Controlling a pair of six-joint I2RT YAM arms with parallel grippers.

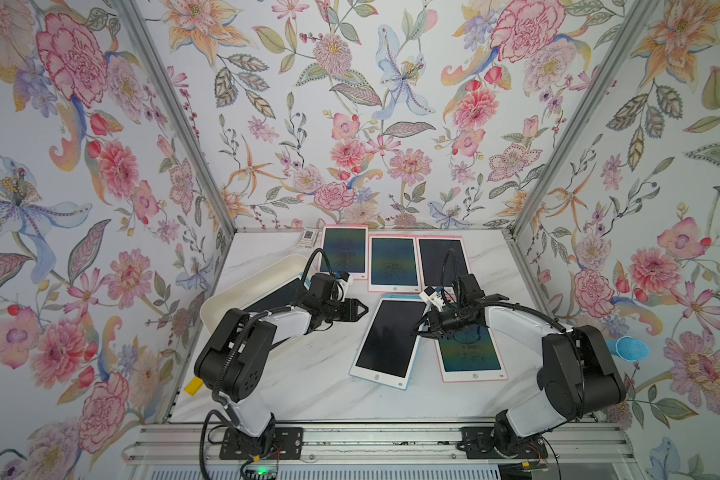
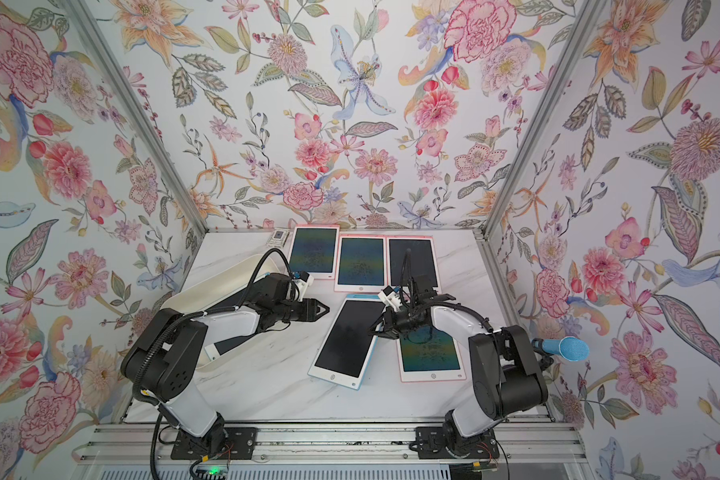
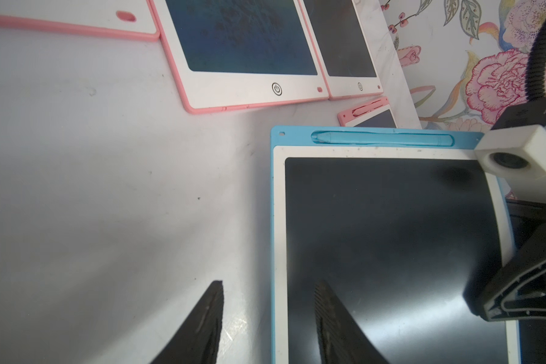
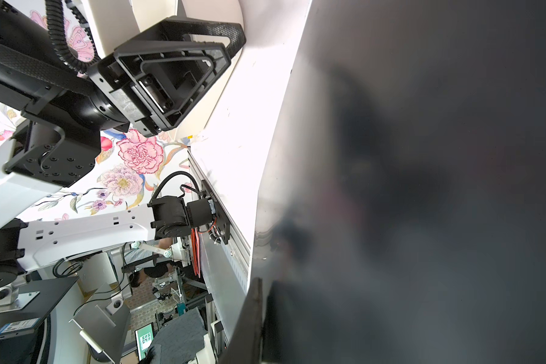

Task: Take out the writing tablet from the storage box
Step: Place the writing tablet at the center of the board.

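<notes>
Nearest, past the metal rail (image 1: 371,436) with the two arm bases, the white marble table (image 1: 308,386) is bare and leaves free room. In the middle lies the blue writing tablet (image 1: 387,340), outside the storage box, with its dark screen up. The right gripper (image 1: 421,329) is closed on its right long edge, toward the far end. The left gripper (image 1: 361,309) is about half open and holds nothing, just beside the tablet's far left corner; in the left wrist view one of its fingers (image 3: 202,324) shows against the table, the other against the screen. Just right of the tablet a pink tablet (image 1: 468,357) lies partly under the right arm. At the left, behind the left arm, the storage box (image 1: 242,278) has another tablet (image 1: 277,296) inside. Farther back, a row of three pink tablets (image 1: 393,262) and a small card (image 1: 308,237) lie along the flowered wall (image 1: 350,124).
</notes>
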